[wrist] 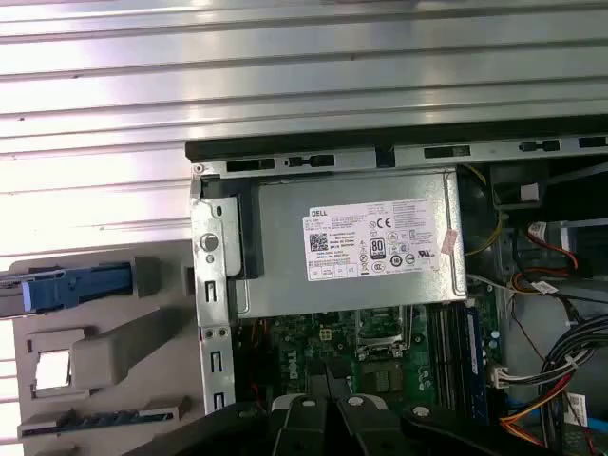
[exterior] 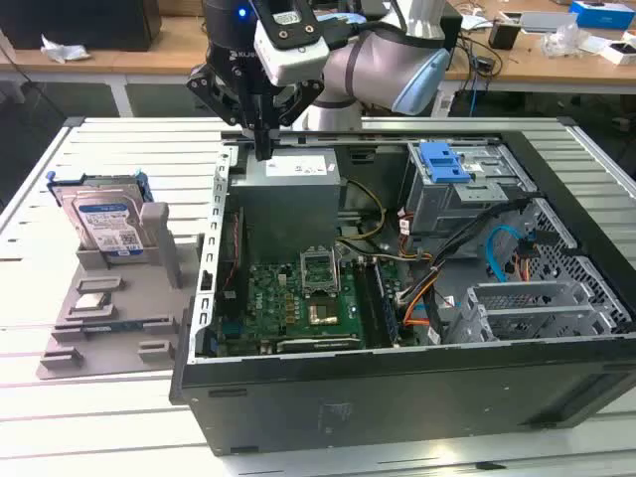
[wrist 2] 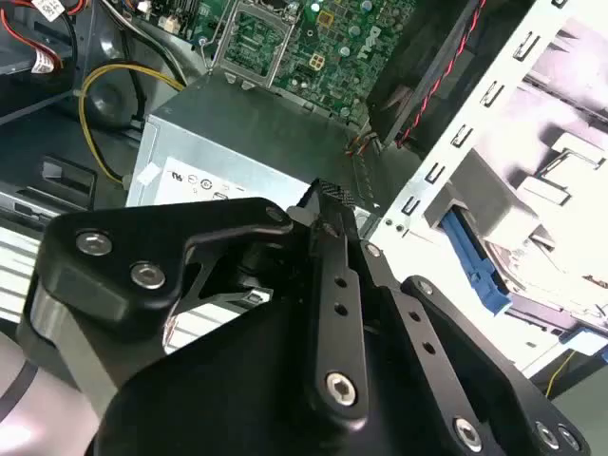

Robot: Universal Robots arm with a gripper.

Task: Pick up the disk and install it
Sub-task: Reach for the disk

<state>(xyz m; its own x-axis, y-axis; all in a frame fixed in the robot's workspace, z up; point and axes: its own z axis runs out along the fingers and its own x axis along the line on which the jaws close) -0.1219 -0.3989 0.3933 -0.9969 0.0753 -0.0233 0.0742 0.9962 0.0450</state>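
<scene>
An open computer case (exterior: 397, 397) lay directly under the pincer (exterior: 263, 149), with its steel side wall standing between the pincer and the disk. Just below the pincer sat the grey power supply (exterior: 288, 194), and beyond that, deeper in the case, the green motherboard (exterior: 288, 298). Well off to the exterior view's right of the pincer, a blue bracket (exterior: 444, 161) topped the metal drive cage (exterior: 467, 204), amid loose orange, black and blue cables.

The pincer was clenched and gripped nothing. Its tips hung over the rear edge of the power supply, and I could not tell whether they touched it.

The disk (exterior: 104, 221) stood propped in a grey holder (exterior: 119, 298) outside the case, well apart from the pincer on the exterior view's left.

Everything rested on a slatted metal counter (exterior: 119, 139). Behind the arm ran a cluttered wooden counter (exterior: 149, 50).
</scene>
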